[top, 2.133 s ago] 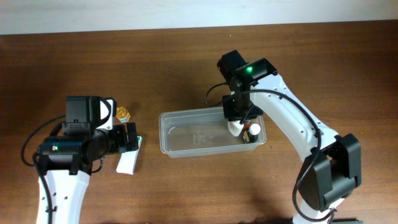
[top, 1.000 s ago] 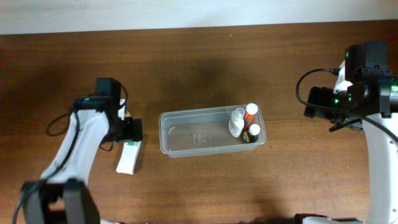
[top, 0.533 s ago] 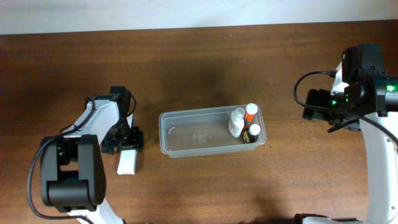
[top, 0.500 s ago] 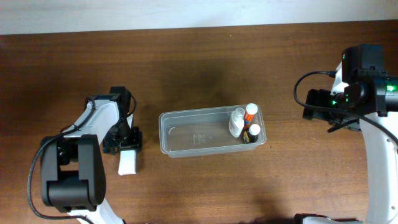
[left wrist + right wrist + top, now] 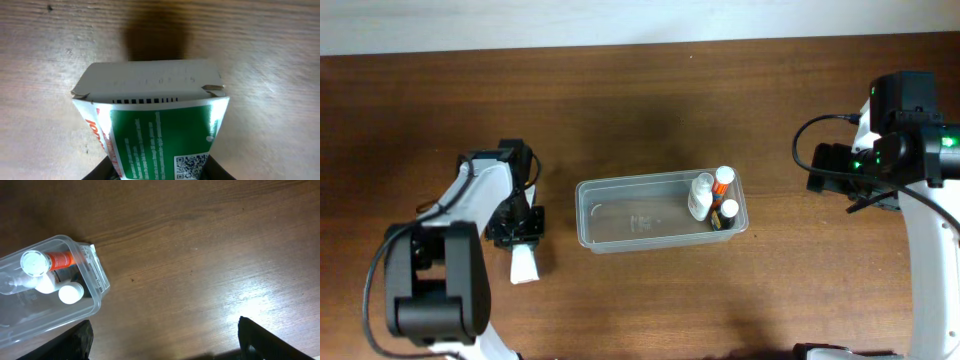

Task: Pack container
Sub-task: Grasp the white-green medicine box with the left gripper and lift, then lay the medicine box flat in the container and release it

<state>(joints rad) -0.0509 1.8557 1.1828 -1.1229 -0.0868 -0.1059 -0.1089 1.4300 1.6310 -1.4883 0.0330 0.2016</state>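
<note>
The container [image 5: 620, 222], a clear shallow tub, sits mid-table with three small bottles [image 5: 712, 195] standing at its right end. Left of it, my left gripper [image 5: 520, 230] points down and is shut on a green and white box [image 5: 525, 267]. In the left wrist view the box [image 5: 155, 115] fills the lower middle of the frame, its grey end flap towards the table, and the left gripper [image 5: 157, 172] pinches its sides. My right gripper [image 5: 828, 168] hovers far right of the tub. The right wrist view shows the right gripper [image 5: 167, 347] open over bare wood, with the container [image 5: 95, 282] at the left.
The dark wooden table [image 5: 650, 110] stretches all round the tub. A pale wall strip [image 5: 620, 20] runs along the far edge. The right arm's base link [image 5: 935, 260] stands at the right edge.
My left gripper has closed on the box, and the box now looks narrower and turned under the jaws. The right arm has risen from the tub and moved off to the far right, its gripper now open.
</note>
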